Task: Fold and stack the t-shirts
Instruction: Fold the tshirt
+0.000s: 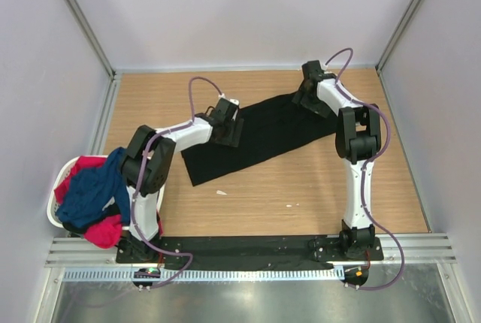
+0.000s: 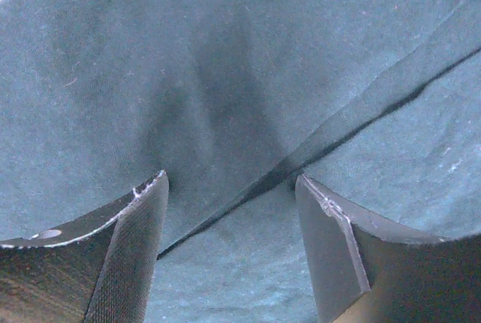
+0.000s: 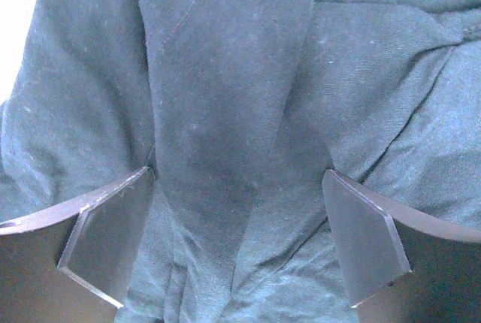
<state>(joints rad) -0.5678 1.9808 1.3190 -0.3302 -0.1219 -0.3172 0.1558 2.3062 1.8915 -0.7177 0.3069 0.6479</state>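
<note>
A black t-shirt [image 1: 252,139] lies as a long folded strip slanting across the middle of the wooden table. My left gripper [image 1: 225,131] is over its left part, open, its fingers [image 2: 128,252] straddling a fold edge in the cloth [image 2: 240,75]. At the strip's far right end my right gripper [image 1: 308,98] stands wide open just above bunched black cloth [image 3: 225,75], nothing pinched between its fingers [image 3: 364,240]. A navy blue t-shirt [image 1: 94,188] and a red-pink t-shirt [image 1: 105,229] are heaped in the basket at the left.
The white laundry basket [image 1: 54,206] stands at the table's left edge beside the left arm's base. Two small light scraps [image 1: 222,192] lie on the wood in front of the black shirt. Metal frame posts and pale walls close in the table.
</note>
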